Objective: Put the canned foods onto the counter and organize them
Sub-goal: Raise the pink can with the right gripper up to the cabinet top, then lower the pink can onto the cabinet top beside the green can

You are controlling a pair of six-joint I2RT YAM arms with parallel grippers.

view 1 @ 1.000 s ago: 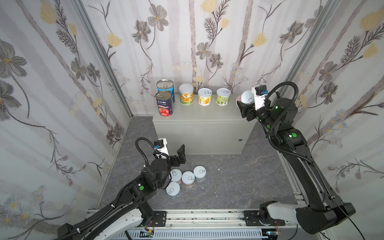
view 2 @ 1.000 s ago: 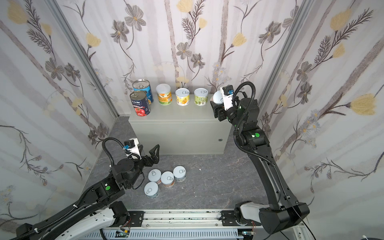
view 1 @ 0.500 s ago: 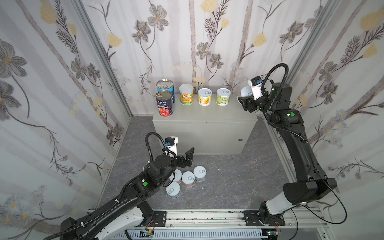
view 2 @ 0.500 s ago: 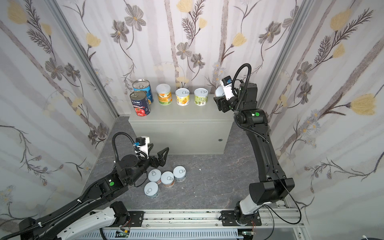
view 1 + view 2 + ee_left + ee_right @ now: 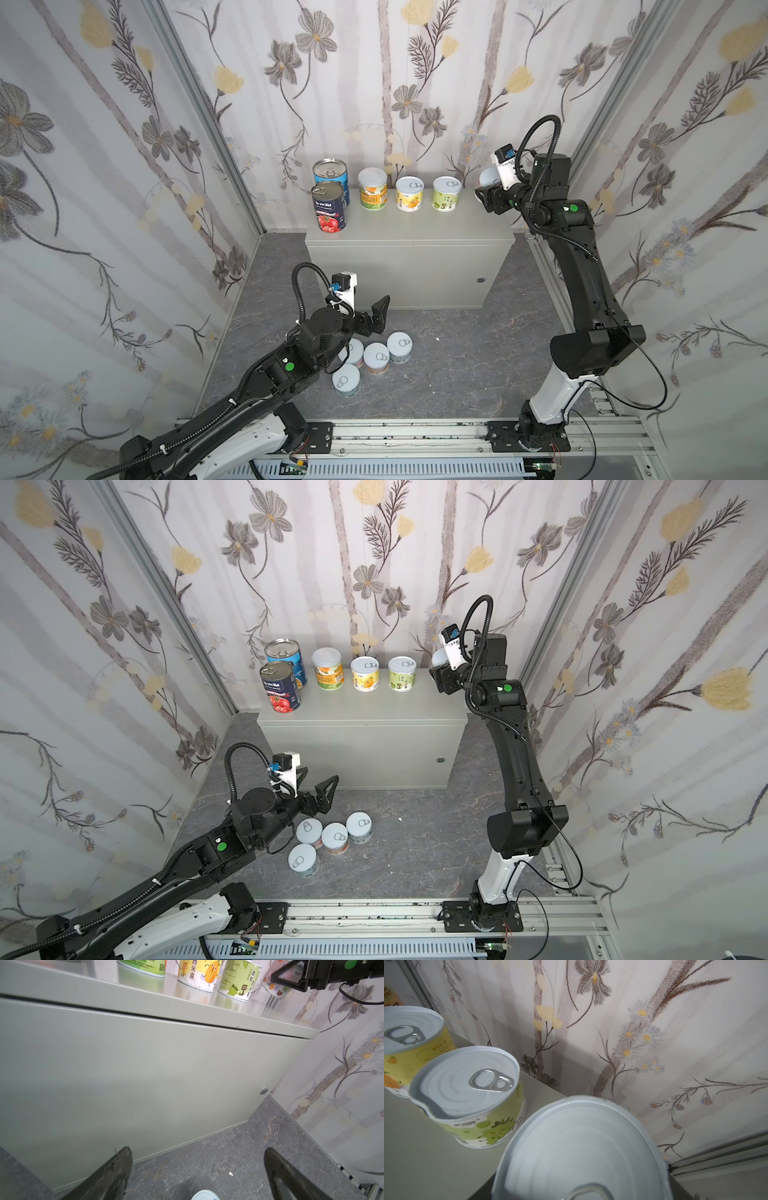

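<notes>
Item: right hand (image 5: 487, 195) clamped on pale-lidded can (image 5: 581, 1147), held tilted above the desk's (image 5: 409, 237) right end, near the green-label can (image 5: 446, 193). Best practice: level it, set it down in line alongside, release only when seated. Left hand (image 5: 318, 780), spread wide, above four cans (image 5: 376, 357) on the floor (image 5: 457, 365).

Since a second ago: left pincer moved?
Yes, the left pincer shifted right along the front of the light-grey metal counter, toward its round lock.

2 black arms (image 5: 582, 270), white bases (image 5: 552, 390), green dots (image 5: 573, 207), looped cables (image 5: 307, 264).
</notes>
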